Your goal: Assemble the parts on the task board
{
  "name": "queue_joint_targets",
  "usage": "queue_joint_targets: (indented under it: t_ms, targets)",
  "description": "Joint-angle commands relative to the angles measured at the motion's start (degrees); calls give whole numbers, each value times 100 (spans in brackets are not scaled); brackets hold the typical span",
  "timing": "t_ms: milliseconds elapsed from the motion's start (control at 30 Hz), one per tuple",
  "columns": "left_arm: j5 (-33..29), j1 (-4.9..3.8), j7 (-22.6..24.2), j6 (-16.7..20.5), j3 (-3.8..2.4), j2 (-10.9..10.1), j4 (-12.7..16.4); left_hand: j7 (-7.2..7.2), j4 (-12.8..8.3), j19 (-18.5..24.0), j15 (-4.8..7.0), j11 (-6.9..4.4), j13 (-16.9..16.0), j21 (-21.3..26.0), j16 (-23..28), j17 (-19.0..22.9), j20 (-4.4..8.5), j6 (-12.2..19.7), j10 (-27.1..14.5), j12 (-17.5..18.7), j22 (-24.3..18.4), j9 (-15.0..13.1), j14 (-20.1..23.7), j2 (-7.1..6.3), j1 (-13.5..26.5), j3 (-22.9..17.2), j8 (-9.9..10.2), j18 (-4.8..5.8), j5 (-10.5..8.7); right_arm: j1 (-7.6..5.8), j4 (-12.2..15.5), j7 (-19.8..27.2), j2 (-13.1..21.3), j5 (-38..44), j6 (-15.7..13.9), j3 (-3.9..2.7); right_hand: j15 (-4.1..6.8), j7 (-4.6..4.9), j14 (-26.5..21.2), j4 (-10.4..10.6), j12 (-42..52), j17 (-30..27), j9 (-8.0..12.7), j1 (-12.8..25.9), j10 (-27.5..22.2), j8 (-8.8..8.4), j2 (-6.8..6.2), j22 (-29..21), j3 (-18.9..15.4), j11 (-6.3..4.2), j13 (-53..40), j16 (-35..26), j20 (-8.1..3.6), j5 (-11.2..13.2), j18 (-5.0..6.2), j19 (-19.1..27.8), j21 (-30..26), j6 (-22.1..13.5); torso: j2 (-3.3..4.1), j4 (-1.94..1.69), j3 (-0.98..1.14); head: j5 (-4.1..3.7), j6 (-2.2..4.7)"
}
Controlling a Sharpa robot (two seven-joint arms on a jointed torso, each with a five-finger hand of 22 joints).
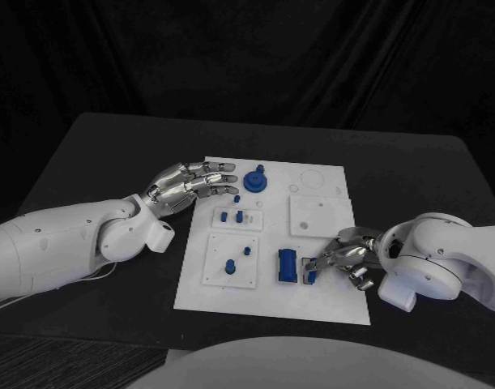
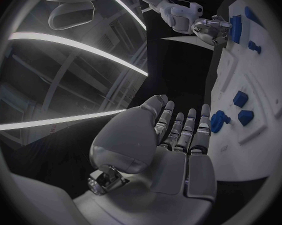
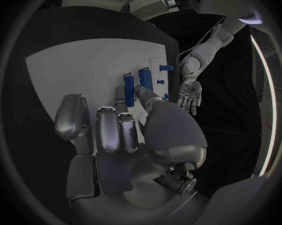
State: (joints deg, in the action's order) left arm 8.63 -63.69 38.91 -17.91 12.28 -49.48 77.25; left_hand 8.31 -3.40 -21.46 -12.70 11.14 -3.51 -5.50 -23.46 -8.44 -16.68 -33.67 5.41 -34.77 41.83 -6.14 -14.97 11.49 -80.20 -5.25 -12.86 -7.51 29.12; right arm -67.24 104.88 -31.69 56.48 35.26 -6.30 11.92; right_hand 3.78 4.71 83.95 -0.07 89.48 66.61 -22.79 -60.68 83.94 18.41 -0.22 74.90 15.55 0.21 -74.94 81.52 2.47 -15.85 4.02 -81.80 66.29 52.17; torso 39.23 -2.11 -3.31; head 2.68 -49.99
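One blue bar [image 1: 286,266] touches the right hand's [image 1: 343,261] fingertips [image 1: 313,264].

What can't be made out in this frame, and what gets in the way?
- Head view: the right hand covers the spot where it meets the long blue part; whether it grips or only touches is unclear.
- Right wrist view: the hand's own thumb hides that part's near end.
- Head view: the small pegs are too small to tell whether they are seated in the board.
- Left hand hovers at the board's edge, holding nothing.
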Motion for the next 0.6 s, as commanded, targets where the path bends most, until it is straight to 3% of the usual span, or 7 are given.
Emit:
queue_joint_targets:
  t_ms: [33, 267, 400, 500, 600]
  targets:
    - [-41, 8, 178, -79, -5, 10, 8, 23, 11, -21, -28, 18, 6, -15, 4, 6, 8, -11, -5, 38, -7, 9, 20, 4, 49, -32, 22, 46, 32, 35, -27, -32, -9, 133, 30, 2, 3, 3, 215, 35, -28, -4, -13, 91, 542, 43, -7, 799, -101, -9, -1399, -31, -1, 164, 110, 32, -29, -63, 2, -2, 3, 6, -1]
    - [-41, 12, 166, -86, -5, 14, 3, 23, 11, -21, -28, 18, 6, -15, 4, 6, 8, -11, -5, 38, -7, 9, 20, 4, 49, -32, 22, 46, 32, 61, -23, 21, -15, 322, 7, 2, 6, -8, 217, 130, -20, -1, -51, 127, 547, 147, -23, 794, -275, -15, -1408, -30, 0, 499, 113, 32, -48, -66, 3, -2, 7, 14, -1]
    - [-41, 15, 152, -90, -5, 19, -7, 23, 11, -21, -28, 18, 6, -15, 4, 6, 8, -11, -5, 38, -7, 9, 20, 4, 49, -32, 22, 46, 32, 65, 1, 68, -24, 580, 14, 2, 13, -17, 215, 226, -24, -8, -114, 200, 543, 278, -85, 793, -474, -23, -1402, -32, -7, 865, 114, 32, -60, -131, 3, 12, 8, 24, -1]
    - [-41, 19, 135, -95, -5, 21, -13, 23, 11, -21, -28, 18, 6, -15, 4, 6, 8, -11, -5, 38, -7, 9, 20, 4, 49, -32, 22, 46, 32, 67, 21, 80, -33, 670, 58, 2, 23, -35, 217, 313, -16, 0, -170, 271, 549, 390, -123, 797, -650, -36, -1412, -28, -15, 808, 112, 26, -53, -153, 4, 11, 7, 20, -1]
    - [-41, 24, 122, -101, -5, 24, -18, 27, 10, -17, -29, 18, 6, -13, 2, 7, 9, -8, -7, 43, -9, 10, 22, 1, 61, -42, 24, 49, 31, 69, 36, 75, -40, 716, 117, 2, 31, -50, 215, 368, -20, 0, -221, 306, 546, 476, -131, 795, -764, -47, -1406, -28, -21, 900, 115, 29, -67, -166, 5, 11, 8, 9, -1]
